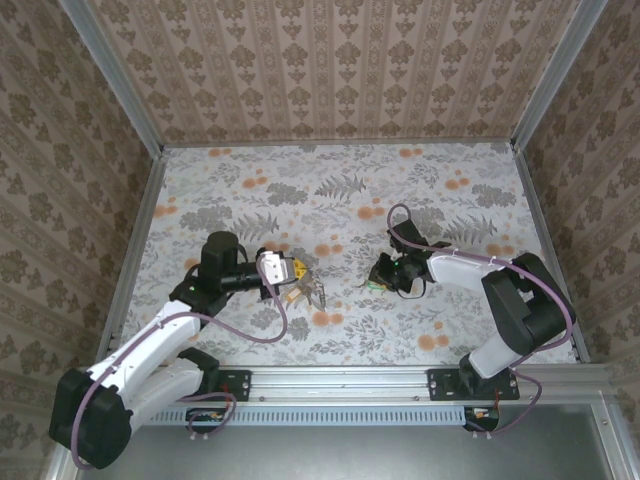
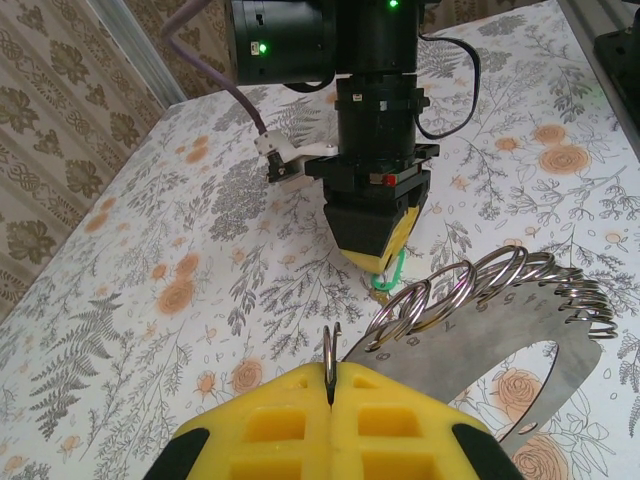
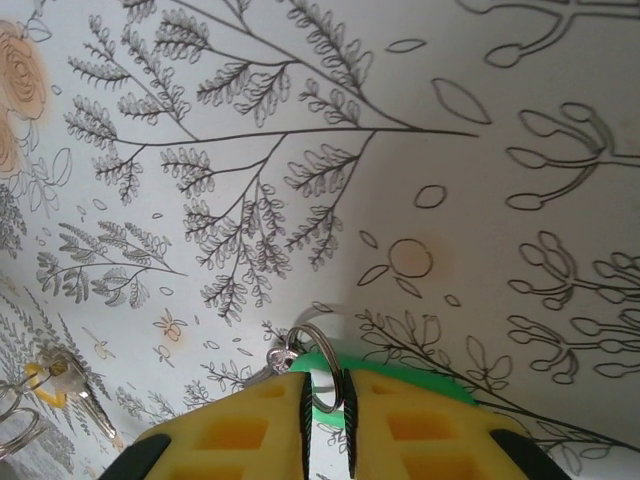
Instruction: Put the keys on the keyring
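**Yellow pads pinched shut on the left arm**

Nearest, the left gripper (image 2: 330,385) is pressed together on a small split ring of the keyring (image 2: 470,340), whose grey band curves just right of its tips. Beyond, the right gripper (image 2: 380,262) points down at the table (image 2: 150,300), partly open at the green key (image 2: 400,272). A yellow key (image 3: 50,375) lies to its left.

The left arm (image 1: 150,348) and the right arm (image 1: 466,268) have white link shells between rounded black joint housings, and a purple cable (image 2: 212,80) loops along each. The jaws carry yellow pads (image 2: 290,420) moulded with square recesses on black mounts. Small green lights (image 2: 262,48) glow on the right arm's black wrist housing.
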{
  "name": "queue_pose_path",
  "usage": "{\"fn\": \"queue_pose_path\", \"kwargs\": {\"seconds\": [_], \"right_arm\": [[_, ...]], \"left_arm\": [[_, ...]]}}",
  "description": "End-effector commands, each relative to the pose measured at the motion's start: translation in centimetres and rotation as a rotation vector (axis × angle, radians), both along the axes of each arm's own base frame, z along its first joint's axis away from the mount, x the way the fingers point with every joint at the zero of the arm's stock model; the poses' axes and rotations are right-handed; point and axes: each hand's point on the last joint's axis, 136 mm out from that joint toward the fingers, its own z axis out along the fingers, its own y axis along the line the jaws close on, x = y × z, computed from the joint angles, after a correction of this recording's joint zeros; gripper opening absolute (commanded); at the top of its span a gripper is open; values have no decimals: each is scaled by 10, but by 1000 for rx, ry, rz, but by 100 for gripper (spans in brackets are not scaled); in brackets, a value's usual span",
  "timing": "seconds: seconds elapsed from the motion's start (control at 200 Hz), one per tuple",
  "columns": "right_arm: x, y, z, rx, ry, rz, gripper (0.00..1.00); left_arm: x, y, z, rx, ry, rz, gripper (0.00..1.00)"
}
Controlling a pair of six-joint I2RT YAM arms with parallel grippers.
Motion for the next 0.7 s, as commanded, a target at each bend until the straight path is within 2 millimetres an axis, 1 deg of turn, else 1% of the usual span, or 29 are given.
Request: {"fn": "queue_pose_path", "kwargs": {"seconds": [0.0,0.205,0.44,0.695], "right_arm": [[11,9,10,0,-53,33,20],[11,12,10,-4,-53,47,22],[7,12,1,-27,-24,58,23],[8,15,-2,-39,-29,81,23]], "left_arm": [[-2,-4,15,-35,-17,-33,0],[-2,-4,15,-34,-17,-35,0],[-2,-4,14,-30,-15,-34,0],[-2,-4,13,-26,-10,-34,0]]}}
